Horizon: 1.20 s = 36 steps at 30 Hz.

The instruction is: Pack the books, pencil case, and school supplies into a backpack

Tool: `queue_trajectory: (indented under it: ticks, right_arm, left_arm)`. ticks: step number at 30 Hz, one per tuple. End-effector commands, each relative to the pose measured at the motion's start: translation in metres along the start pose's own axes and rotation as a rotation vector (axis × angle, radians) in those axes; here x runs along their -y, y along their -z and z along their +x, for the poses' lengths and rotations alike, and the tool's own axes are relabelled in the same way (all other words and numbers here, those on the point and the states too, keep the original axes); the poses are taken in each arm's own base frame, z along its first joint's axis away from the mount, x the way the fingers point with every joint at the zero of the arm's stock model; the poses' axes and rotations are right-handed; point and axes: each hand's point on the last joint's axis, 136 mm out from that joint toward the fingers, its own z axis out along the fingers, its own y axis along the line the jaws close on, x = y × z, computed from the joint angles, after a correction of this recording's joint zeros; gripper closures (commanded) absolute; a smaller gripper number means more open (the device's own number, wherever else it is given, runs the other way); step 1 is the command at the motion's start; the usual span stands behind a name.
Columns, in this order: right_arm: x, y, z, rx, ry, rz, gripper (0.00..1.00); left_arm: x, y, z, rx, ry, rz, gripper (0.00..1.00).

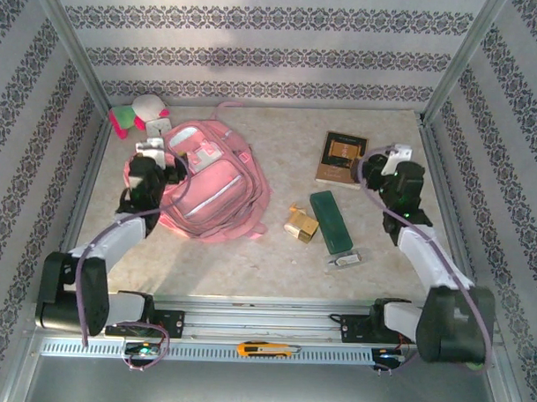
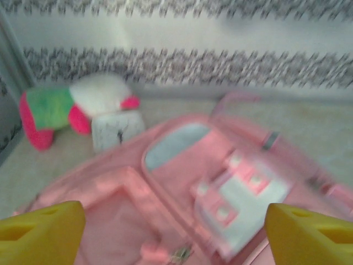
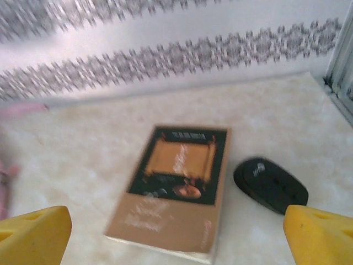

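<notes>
Seen from above, the table carries one large soft pink fabric backpack (image 1: pixel 212 186) at 9 o'clock of its centre. One thin dark brown book with an orange-gold picture (image 1: pixel 341 158) lies at 1 o'clock, and one long dark green pencil case (image 1: pixel 330 221) at 4 o'clock. What look like two small shiny gold-tan boxes (image 1: pixel 301 223) sit together just at 9 o'clock of the case. One tiny silver-grey gadget (image 1: pixel 346 259) lies at 5 o'clock of it. At 11 o'clock of the backpack are one green, pink and white plush toy (image 2: pixel 66 107) and one white square clock (image 2: pixel 117 130), touching each other. One black oval object (image 3: pixel 270 185) lies just at 3 o'clock of the book.

The left pincer (image 2: pixel 176 234) hangs over the backpack's 9 o'clock side with its yellow fingers (image 2: pixel 41 229) spread wide and nothing between them. They do not touch the fabric. The right pincer (image 3: pixel 176 237) hovers at the book's 3 o'clock side, fully spread and holding nothing.

The backpack lies zipped shut. The pink outside and a white-trimmed front pocket show, but the contents are hidden.
</notes>
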Motion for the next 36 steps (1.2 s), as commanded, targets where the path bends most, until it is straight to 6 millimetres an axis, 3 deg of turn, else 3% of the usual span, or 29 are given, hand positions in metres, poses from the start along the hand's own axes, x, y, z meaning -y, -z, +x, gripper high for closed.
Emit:
queue_trajectory:
  ticks: [1,6,9,15,26,27,28,30,36]
  right_arm:
    - [-0.014,0.027,0.043,-0.28,-0.225,-0.011,0.02]
    - [-0.104,0.039,0.082,-0.468,-0.271,-0.236,0.02]
    - [-0.13,0.041,0.103,-0.522,-0.271,-0.263,0.02]
    - [-0.14,0.048,0.119,-0.51,-0.329,-0.296,0.02]
    - [-0.127,0.055,0.107,-0.384,-0.315,-0.266,0.02]
    - [-0.126,0.056,0.107,-0.382,-0.313,-0.267,0.02]
    - [-0.126,0.056,0.107,-0.383,-0.311,-0.266,0.02]
    - [-0.128,0.057,0.109,-0.39,-0.303,-0.278,0.02]
    - [-0.158,0.066,0.105,-0.406,-0.248,-0.425,0.02]
  left_arm:
    - [0.03,0.015,0.041,-0.334,0.111,0.094,0.21]
    - [0.106,0.035,0.068,-0.554,0.019,0.274,0.27]
    - [0.146,0.046,0.091,-0.62,-0.212,0.353,0.25]
    - [0.148,0.037,0.136,-0.813,-0.446,0.303,0.28]
    - [0.152,0.003,0.168,-0.859,-0.506,0.263,0.29]
    - [0.151,0.0,0.17,-0.864,-0.518,0.251,0.44]
    - [0.15,-0.001,0.169,-0.865,-0.528,0.242,0.68]
    - [0.156,0.004,0.159,-0.847,-0.542,0.28,1.0]
    - [0.191,0.061,0.084,-0.63,-0.556,0.582,1.0]
